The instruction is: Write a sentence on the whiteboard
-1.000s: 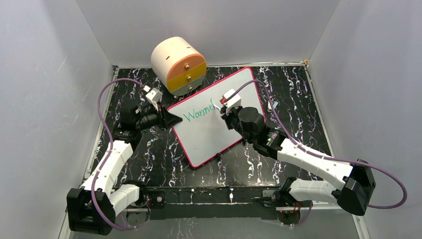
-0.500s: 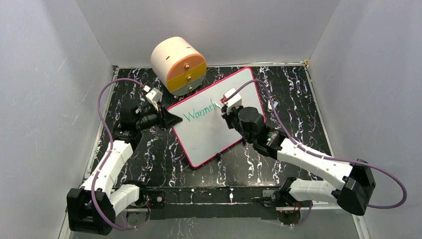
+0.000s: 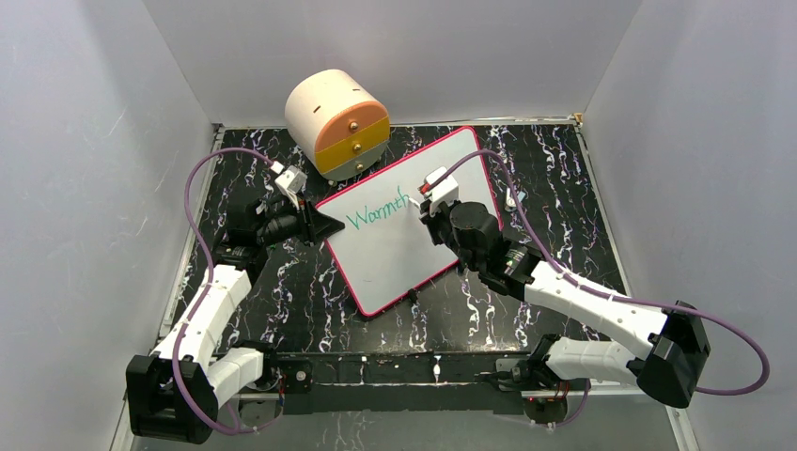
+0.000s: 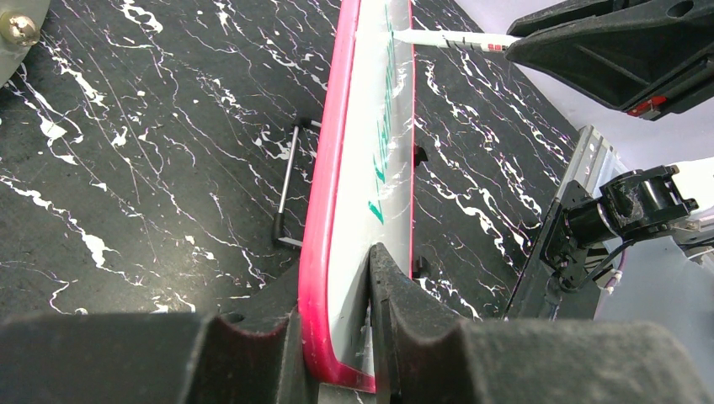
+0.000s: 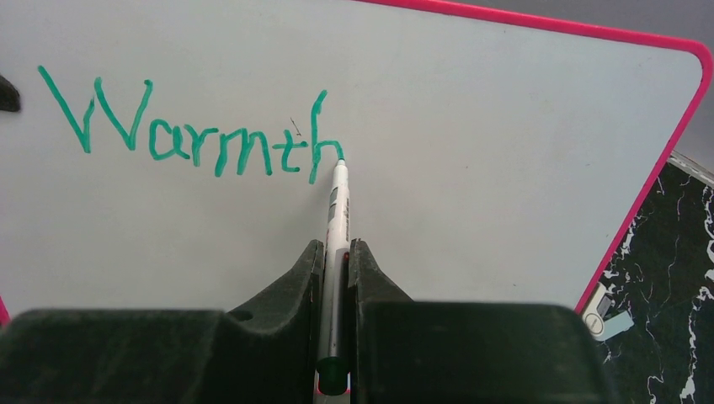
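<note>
R gripper (image 5: 337, 252) fingers pinch green marker (image 5: 338, 202), tip on whiteboard (image 5: 505, 126) at last "h". Sentence (image 5: 194, 143), whiteboard's upper left, reads "Warmth" only. L gripper (image 4: 341, 290) clamps whiteboard's left rim. Yr risks: too much press → board slips in L pinch, wobbly strokes; marker slides in fingers.

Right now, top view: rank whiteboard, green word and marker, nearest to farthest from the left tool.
1. The whiteboard, its left edge clamped in the left tool.
2. The green word, mid-board.
3. The marker, at the word's right end.
</note>
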You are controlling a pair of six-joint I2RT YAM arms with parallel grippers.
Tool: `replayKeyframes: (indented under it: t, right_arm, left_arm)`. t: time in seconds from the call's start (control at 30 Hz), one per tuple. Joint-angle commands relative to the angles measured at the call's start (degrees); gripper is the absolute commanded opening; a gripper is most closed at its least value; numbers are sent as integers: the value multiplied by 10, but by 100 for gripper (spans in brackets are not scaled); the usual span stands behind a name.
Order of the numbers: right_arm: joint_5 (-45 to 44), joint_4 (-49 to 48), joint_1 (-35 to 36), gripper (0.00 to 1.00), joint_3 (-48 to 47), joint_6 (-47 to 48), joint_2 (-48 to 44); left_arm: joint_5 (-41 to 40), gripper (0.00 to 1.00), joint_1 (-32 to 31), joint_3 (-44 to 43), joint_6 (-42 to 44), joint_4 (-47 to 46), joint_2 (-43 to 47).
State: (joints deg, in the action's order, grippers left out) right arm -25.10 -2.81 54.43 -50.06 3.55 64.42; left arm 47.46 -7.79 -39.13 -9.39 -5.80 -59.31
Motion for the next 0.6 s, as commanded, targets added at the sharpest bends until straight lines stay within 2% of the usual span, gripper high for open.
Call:
replayKeyframes:
  t: [0.0, 0.57]
  right_arm:
    - [8, 22, -3, 0, -5, -12, -8]
    - [-5, 18, -3, 0, -5, -9, -22]
  left_arm:
    - [-76, 0, -17, 31, 111, 92, -27]
    - [-80, 0, -17, 31, 110, 94, -25]
